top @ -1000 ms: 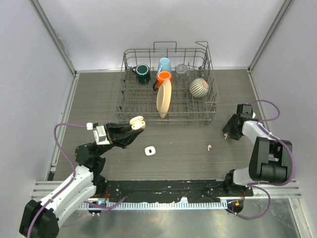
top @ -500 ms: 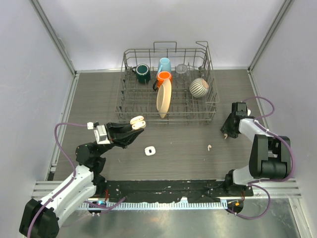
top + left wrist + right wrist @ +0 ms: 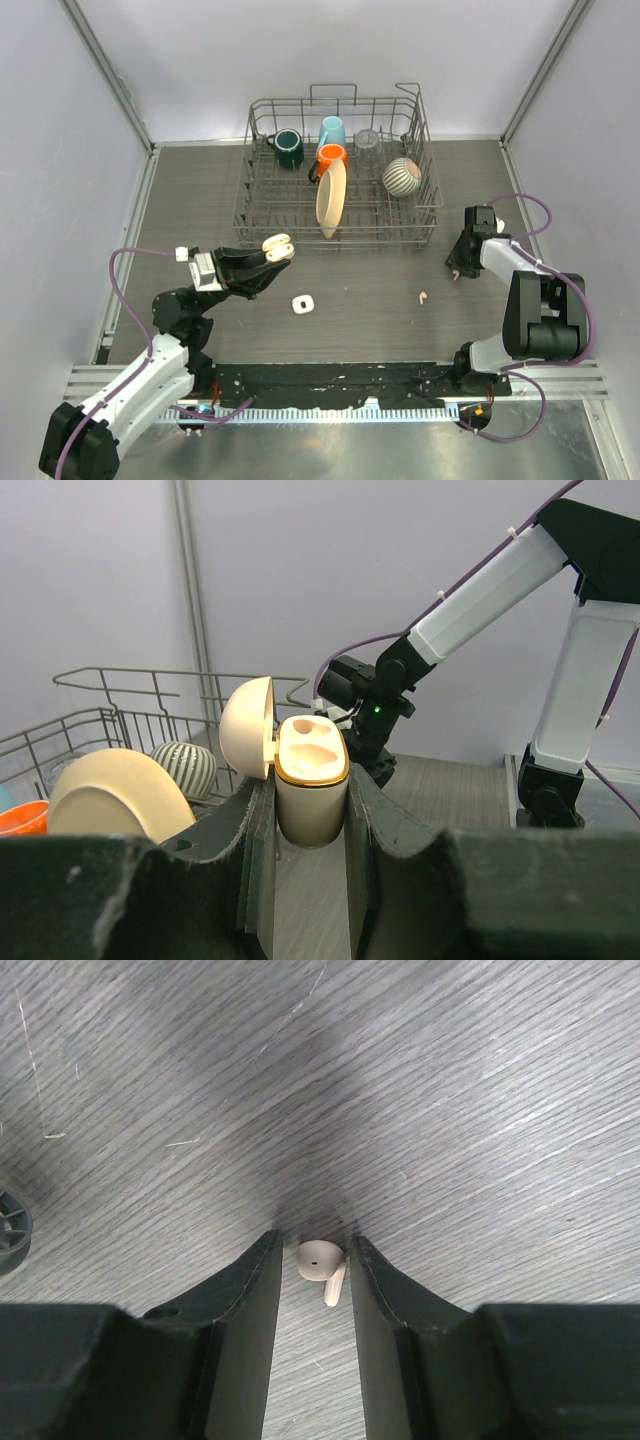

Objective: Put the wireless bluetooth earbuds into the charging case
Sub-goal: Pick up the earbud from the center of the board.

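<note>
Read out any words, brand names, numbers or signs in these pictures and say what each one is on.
No readable text anywhere.
The charging case, the earbud and the dish rack show no lettering.
The green light on the right arm is only a lamp, not a sign.

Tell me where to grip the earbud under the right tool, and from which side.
Pinch the earbud across its round head, coming down from above: it lies flat on the table, stem trailing toward the wrist, and the right tool straddles the head, one finger each side.
</note>
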Robot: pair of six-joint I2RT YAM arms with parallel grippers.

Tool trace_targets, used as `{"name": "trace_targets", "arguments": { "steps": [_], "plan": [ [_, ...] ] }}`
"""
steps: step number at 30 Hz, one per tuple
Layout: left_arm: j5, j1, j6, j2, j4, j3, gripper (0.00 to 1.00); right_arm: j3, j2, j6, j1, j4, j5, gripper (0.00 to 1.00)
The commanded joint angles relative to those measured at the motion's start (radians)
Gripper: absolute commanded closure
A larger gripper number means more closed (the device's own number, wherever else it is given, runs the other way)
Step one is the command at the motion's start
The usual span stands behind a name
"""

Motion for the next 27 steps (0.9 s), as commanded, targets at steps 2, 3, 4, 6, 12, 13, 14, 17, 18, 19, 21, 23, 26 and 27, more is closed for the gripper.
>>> {"name": "trace_targets", "arguments": {
  "steps": [2, 3, 4, 6, 12, 13, 14, 17, 18, 19, 21, 23, 26, 27],
  "plan": [
    [-0.003, -0.002, 0.013, -0.014, 0.021, 0.003, 1.0, 0.026, -0.007, 0.01, 0.01, -0.03, 0.03, 0.61],
    [-0.001, -0.003, 0.015, -0.014, 0.023, 0.003, 1.0, 0.026, -0.007, 0.008, 0.01, -0.031, 0.028, 0.61],
    [-0.003, -0.002, 0.015, -0.014, 0.023, 0.003, 1.0, 0.026, -0.007, 0.008, 0.012, -0.031, 0.028, 0.62],
    [-0.003, -0.002, 0.016, -0.013, 0.023, 0.003, 1.0, 0.026, -0.006, 0.008, 0.013, -0.03, 0.03, 0.62],
    [-0.003, -0.003, 0.016, -0.011, 0.021, 0.003, 1.0, 0.024, 0.001, 0.008, 0.016, -0.031, 0.031, 0.69],
    [-0.003, -0.003, 0.016, -0.011, 0.023, 0.003, 1.0, 0.024, 0.002, 0.008, 0.016, -0.031, 0.031, 0.69],
    [-0.003, -0.002, 0.016, -0.011, 0.023, 0.003, 1.0, 0.026, 0.002, 0.008, 0.016, -0.03, 0.033, 0.69],
    [-0.004, -0.002, 0.018, -0.013, 0.021, 0.003, 1.0, 0.026, 0.005, 0.013, 0.016, -0.033, 0.03, 0.69],
    [-0.005, -0.003, 0.018, -0.013, 0.021, 0.003, 1.0, 0.026, 0.005, 0.014, 0.016, -0.033, 0.028, 0.7],
    [-0.006, -0.002, 0.016, -0.014, 0.019, 0.002, 1.0, 0.024, 0.004, 0.016, 0.016, -0.034, 0.03, 0.71],
    [-0.008, -0.002, 0.016, -0.013, 0.021, 0.0, 1.0, 0.024, 0.002, 0.019, 0.016, -0.035, 0.03, 0.73],
    [-0.009, -0.003, 0.016, -0.014, 0.019, 0.003, 1.0, 0.023, -0.001, 0.025, 0.016, -0.034, 0.028, 0.77],
    [-0.009, -0.003, 0.016, -0.013, 0.021, 0.003, 1.0, 0.018, -0.009, 0.028, 0.016, -0.03, 0.024, 0.86],
    [-0.009, -0.002, 0.016, -0.011, 0.019, 0.003, 1.0, 0.017, -0.013, 0.03, 0.016, -0.03, 0.021, 0.9]
  ]
}}
